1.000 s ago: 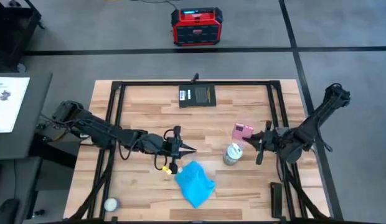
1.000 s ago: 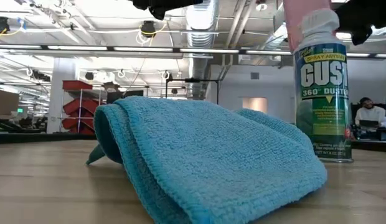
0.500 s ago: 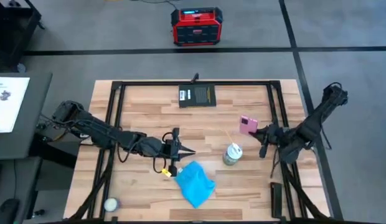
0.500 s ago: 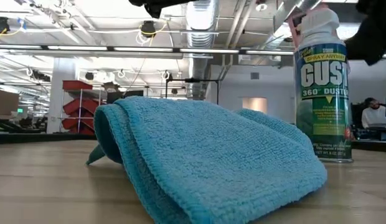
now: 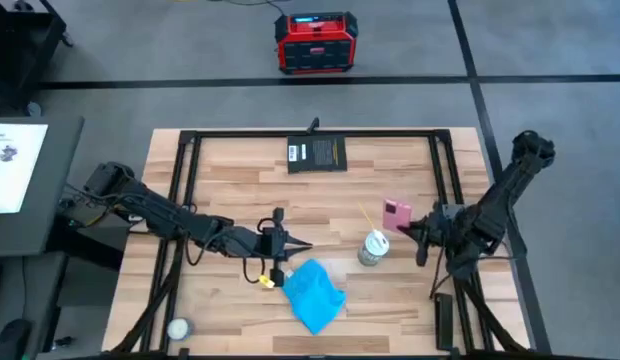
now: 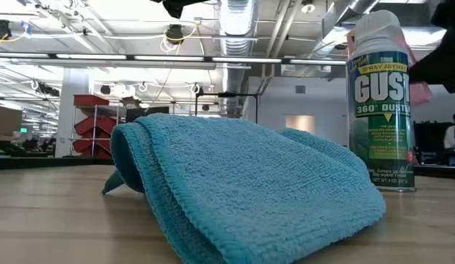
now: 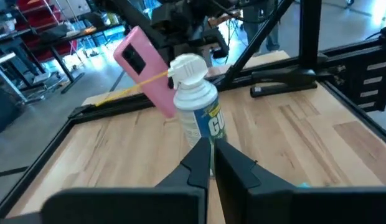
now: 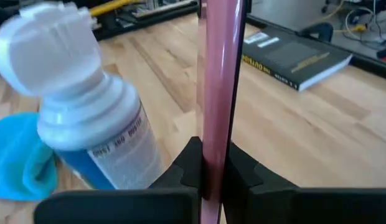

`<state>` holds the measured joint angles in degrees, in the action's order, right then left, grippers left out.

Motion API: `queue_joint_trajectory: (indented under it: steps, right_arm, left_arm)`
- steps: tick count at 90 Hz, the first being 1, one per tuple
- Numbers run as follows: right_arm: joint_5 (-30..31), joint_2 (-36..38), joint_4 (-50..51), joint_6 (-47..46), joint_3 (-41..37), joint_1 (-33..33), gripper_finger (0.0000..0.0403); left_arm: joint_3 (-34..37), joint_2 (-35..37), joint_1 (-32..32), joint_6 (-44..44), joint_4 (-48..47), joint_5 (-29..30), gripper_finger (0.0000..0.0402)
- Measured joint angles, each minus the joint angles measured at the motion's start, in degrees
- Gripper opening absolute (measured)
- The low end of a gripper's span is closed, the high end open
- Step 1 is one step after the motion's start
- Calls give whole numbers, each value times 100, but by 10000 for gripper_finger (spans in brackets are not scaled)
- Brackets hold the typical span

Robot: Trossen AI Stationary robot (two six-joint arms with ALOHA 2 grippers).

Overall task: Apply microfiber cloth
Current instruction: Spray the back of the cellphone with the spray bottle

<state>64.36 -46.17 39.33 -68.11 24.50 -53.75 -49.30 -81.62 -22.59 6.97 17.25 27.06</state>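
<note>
**Blue cloth untouched; right tool holds the phone**

Sky-blue microfiber cloth (image 5: pixel 314 293) lies bunched and folded on the wooden tabletop (image 5: pixel 240 185), low centre in the high view, near the front edge. Nothing grips it. Low view shows it as a thick folded mound (image 6: pixel 242 187), layered fold edge toward the camera.

Left tool (image 5: pixel 304 243) sits just at 11 o'clock of the cloth, above the tabletop, apart from the fabric. Fingers (image 7: pixel 199 163) are closed down to a thin slit, nothing between them. It points toward 3 o'clock, at the can.

Duster spray can (image 5: pixel 373 248) stands upright at about 2 o'clock from the cloth, near but not touching it. White cap, green label (image 6: pixel 380 110), thin yellow straw (image 5: pixel 366 217) off the nozzle toward 11 o'clock.

Pink-backed phone (image 5: pixel 396 212) is at 1 o'clock of the can, off the tabletop, tilted. Right tool (image 5: pixel 410 225) is clamped on it; right wrist view shows the phone edge-on (image 8: pixel 221 74), pinched between both fingers (image 8: pixel 190 165). Left wrist view shows the phone (image 7: pixel 145 70) behind the can (image 7: pixel 198 102).

Black book lies at 12 o'clock, at the tabletop's far edge, well apart from the rest.
</note>
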Motion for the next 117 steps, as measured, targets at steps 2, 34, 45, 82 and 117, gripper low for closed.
queue_joint_trajectory:
  steps: [2, 34, 45, 82, 117]
  right_arm:
    - [0, -44, 127, -161, 12, -37, 10]
    - [-146, -754, 1234, -2197, 297, -791, 10]
    - [-173, -1212, 1110, -2493, 469, -819, 10]
    - [-308, -2509, 61, -2678, 1100, -561, 10]
    - [-241, -2746, -1998, -430, 1234, 471, 10]
  left_arm:
    - [0, 0, -11, -31, -23, 35, 0]
    - [0, 0, -102, -186, -80, 329, 0]
    - [0, 0, -102, -188, -71, 339, 0]
    - [-2, 0, -107, -296, 51, 430, 0]
    - [-2, 0, -130, -420, 79, 429, 0]
